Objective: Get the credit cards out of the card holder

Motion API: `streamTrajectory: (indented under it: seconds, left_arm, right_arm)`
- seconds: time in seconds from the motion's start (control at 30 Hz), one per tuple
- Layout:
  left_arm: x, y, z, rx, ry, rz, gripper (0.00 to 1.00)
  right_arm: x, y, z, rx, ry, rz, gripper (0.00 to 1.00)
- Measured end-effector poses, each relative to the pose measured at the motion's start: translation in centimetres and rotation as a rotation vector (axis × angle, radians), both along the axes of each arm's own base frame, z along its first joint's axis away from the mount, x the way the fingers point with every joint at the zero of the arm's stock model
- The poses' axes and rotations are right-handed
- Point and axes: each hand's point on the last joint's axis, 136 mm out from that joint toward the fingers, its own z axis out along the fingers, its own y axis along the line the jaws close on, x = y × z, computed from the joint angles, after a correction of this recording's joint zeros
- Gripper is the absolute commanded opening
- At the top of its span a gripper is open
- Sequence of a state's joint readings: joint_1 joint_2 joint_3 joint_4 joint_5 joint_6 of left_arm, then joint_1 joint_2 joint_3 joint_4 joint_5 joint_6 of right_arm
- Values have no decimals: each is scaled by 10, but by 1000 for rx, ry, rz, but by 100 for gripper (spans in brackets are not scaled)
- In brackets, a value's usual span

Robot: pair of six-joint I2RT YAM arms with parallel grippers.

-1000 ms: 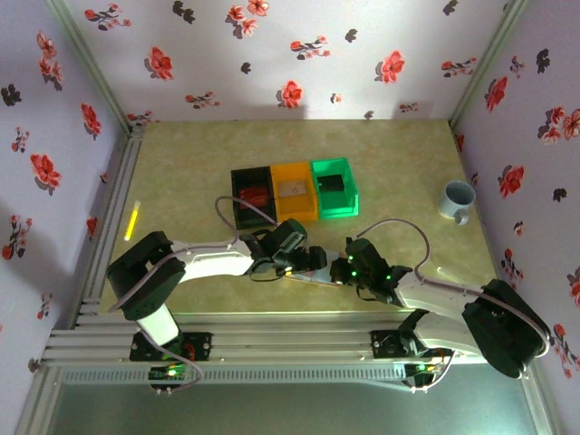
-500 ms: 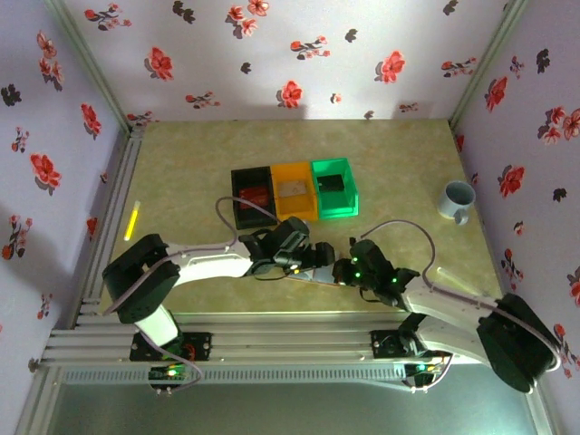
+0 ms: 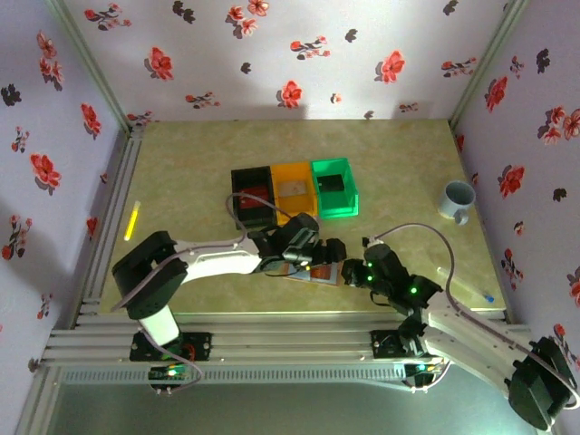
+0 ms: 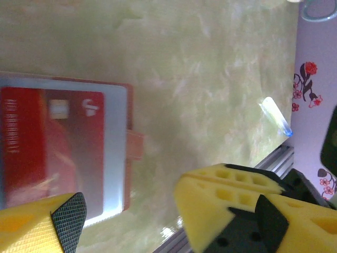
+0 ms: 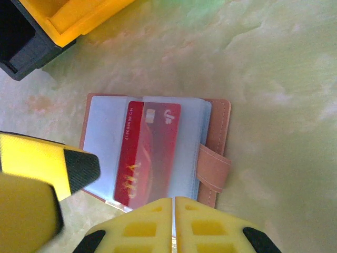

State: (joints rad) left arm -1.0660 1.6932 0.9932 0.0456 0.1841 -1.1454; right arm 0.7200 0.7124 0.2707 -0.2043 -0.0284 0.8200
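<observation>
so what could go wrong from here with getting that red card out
1. The card holder lies open and loose on the table. Nothing visibly pins it, so a pull on the red card could drag the whole holder.
2. The card sits under a clear sleeve, so a grip may pinch sleeve and card together.
3. The open left pincer and shut right pincer hang close over the holder and could bump.
</observation>
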Motion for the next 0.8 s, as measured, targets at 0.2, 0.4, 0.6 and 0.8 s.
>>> streamTrajectory:
  seconds: [0.2,0.4,0.6,0.8]
  left_arm:
    - [11,28,-3,26,0,48,87]
    - [8,35,-21,65,15,44,84]
    - [8,37,-40,102,32,42,77]
    - [12,38,-51,119,38,47,67]
  right_arm:
    - [-1,-1,5,13,-11,-2,10]
    - [2,10,-3,26,23,16,8]
    - [5,21,-13,42,60,33,5]
    - [11,27,-13,56,48,37,4]
